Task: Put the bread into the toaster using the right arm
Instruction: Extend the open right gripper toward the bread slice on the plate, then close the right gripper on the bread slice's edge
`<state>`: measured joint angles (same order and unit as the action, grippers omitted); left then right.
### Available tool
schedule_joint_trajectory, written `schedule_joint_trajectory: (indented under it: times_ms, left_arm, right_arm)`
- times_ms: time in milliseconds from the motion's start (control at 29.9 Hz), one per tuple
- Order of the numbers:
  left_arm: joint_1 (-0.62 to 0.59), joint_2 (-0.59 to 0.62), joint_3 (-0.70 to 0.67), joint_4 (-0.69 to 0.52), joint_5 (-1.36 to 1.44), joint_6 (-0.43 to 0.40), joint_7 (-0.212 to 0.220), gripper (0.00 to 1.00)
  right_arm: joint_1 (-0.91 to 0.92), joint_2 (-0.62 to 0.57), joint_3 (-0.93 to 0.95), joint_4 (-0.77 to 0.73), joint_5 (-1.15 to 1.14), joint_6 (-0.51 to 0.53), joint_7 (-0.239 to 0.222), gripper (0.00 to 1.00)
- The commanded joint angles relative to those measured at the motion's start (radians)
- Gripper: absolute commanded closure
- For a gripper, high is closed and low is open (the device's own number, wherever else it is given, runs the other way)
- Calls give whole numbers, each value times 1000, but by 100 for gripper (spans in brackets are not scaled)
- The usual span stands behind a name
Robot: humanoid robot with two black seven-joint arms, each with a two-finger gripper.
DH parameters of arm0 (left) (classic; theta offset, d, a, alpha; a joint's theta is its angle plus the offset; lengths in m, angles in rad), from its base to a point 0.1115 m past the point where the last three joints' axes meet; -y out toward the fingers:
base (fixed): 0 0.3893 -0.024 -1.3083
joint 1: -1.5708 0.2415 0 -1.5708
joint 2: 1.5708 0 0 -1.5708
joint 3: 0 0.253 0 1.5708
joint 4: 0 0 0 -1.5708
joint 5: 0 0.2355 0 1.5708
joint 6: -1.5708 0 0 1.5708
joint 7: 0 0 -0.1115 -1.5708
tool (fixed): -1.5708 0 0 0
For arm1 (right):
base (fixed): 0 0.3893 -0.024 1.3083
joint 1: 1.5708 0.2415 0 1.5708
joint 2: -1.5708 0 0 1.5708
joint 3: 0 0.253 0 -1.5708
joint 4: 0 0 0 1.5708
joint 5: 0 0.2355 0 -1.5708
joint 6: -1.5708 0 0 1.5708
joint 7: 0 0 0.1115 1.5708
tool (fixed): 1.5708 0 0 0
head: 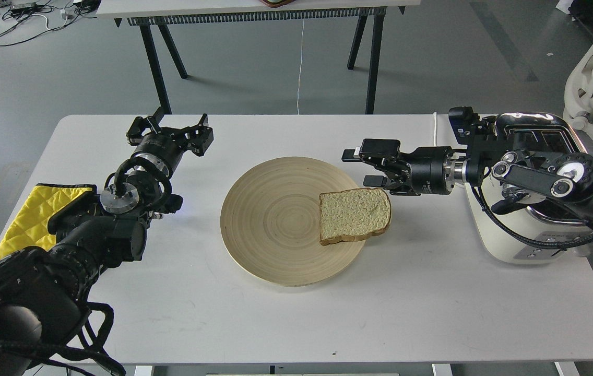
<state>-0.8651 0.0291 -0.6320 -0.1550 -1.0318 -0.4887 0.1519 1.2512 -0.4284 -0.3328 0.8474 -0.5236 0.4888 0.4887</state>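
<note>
The bread (354, 215), a pale tan slice with a brown crust, lies flat on the right side of a round wooden plate (270, 219), its right edge over the rim. My right gripper (357, 167) is open and empty, pointing left, just above and behind the slice's far right corner, not touching it. The cream toaster (529, 230) with a chrome top stands at the table's right edge, partly hidden by my right arm. My left gripper (175, 129) is open and empty at the far left of the table.
A yellow quilted cloth (35, 214) lies at the left edge under my left arm. The toaster's white cord (436, 137) runs off the back edge. A second table (255, 10) and a white chair (591, 78) stand beyond.
</note>
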Motion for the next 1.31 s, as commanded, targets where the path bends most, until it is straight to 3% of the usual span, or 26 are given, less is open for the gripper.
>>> schedule_joint_trajectory:
  times_ms: [0, 268, 736, 1272]
  left_arm:
    - [0, 0, -1, -1, -1, 0, 0, 0]
    - [0, 0, 0, 0, -1, 0, 0, 0]
    - [0, 0, 0, 0, -1, 0, 0, 0]
    - [0, 0, -1, 0, -1, 0, 0, 0]
  right_arm:
    - [54, -42, -69, 1, -9, 0, 0, 1]
    - [96, -101, -111, 2, -162, 0, 0, 1]
    - [8, -84, -111, -4, -168, 0, 0, 2]
    - [-70, 26, -84, -76, -154, 0, 0, 4]
